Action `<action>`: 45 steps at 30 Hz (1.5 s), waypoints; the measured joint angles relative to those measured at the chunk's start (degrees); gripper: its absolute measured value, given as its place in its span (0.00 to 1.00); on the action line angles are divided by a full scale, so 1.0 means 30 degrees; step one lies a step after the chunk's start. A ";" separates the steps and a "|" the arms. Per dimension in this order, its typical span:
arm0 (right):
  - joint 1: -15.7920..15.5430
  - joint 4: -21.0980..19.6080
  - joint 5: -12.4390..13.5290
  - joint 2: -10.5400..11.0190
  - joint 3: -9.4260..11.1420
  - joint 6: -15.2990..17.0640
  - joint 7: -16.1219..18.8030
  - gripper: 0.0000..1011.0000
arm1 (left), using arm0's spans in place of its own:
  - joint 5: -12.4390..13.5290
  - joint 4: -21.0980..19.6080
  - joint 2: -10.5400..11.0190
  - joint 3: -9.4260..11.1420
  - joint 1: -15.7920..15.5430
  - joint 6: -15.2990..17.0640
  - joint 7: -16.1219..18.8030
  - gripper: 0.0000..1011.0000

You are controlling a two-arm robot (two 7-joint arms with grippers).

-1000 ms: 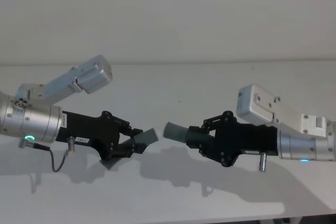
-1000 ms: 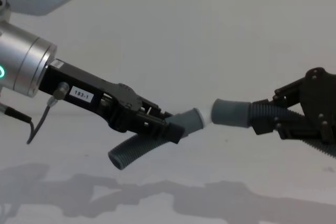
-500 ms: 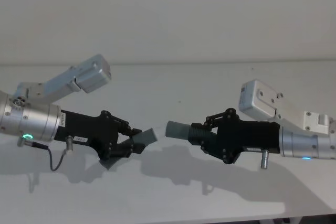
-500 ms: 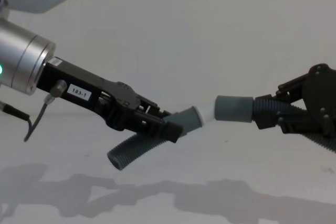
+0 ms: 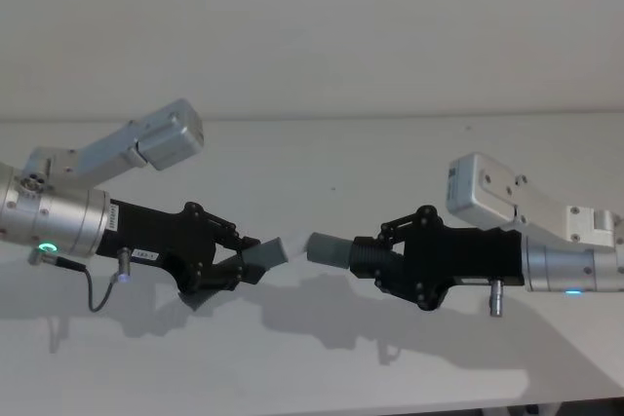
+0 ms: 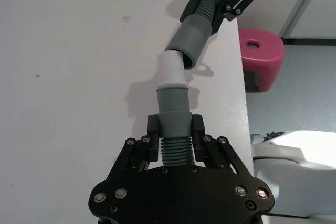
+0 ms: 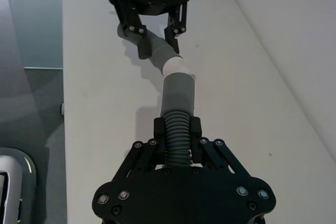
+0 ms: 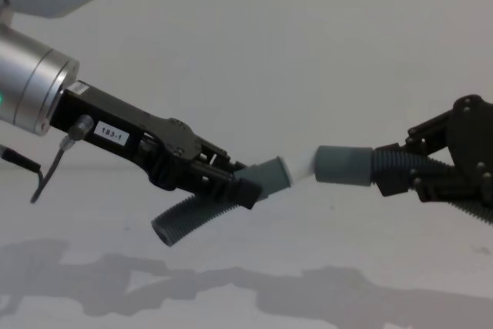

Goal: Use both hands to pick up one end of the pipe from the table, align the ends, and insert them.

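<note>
Both pieces of the pipe hang above the white table [image 5: 322, 158]. My left gripper [image 8: 239, 186] is shut on a ribbed grey hose piece [image 8: 189, 219] just behind its cuff [image 8: 269, 176], and a white tip [image 8: 302, 166] sticks out of that cuff. My right gripper [image 8: 400, 171] is shut on the other hose piece, whose cuff [image 8: 344, 166] points left. The white tip [image 6: 171, 68] sits at the mouth of the right cuff [image 6: 191, 38], and the two pieces meet at a slight angle. Seen from the right wrist, the cuff [image 7: 178, 93] lines up with the white tip [image 7: 176, 66].
The table's edge runs close beside the grippers in the left wrist view, with a dark red stool [image 6: 261, 51] on the floor beyond it. A white wall rises behind the table [image 5: 312, 26].
The white tip is still at the mouth of the right cuff. The right hose piece has levelled out, and the left gripper has shifted slightly left.
</note>
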 joint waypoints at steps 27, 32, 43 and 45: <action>0.0589 0.0000 0.0480 0.0383 -0.0434 -0.0042 0.0683 0.23 | 0.0048 0.0879 -0.0165 0.0962 -0.1061 -0.0743 -0.1411 0.33; 0.0601 -0.0056 0.0567 0.0427 -0.0456 0.0019 0.0597 0.23 | -0.0009 0.0924 -0.0158 0.1081 -0.1167 -0.0798 -0.1593 0.33; 0.0622 -0.0207 0.0788 0.0534 -0.0486 0.0059 0.0474 0.23 | -0.0124 0.1010 -0.0108 0.1320 -0.1377 -0.0923 -0.1828 0.33; 0.0635 -0.0223 0.0811 0.0548 -0.0498 0.0058 0.0476 0.23 | -0.0143 0.1031 -0.0104 0.1368 -0.1417 -0.0948 -0.1858 0.33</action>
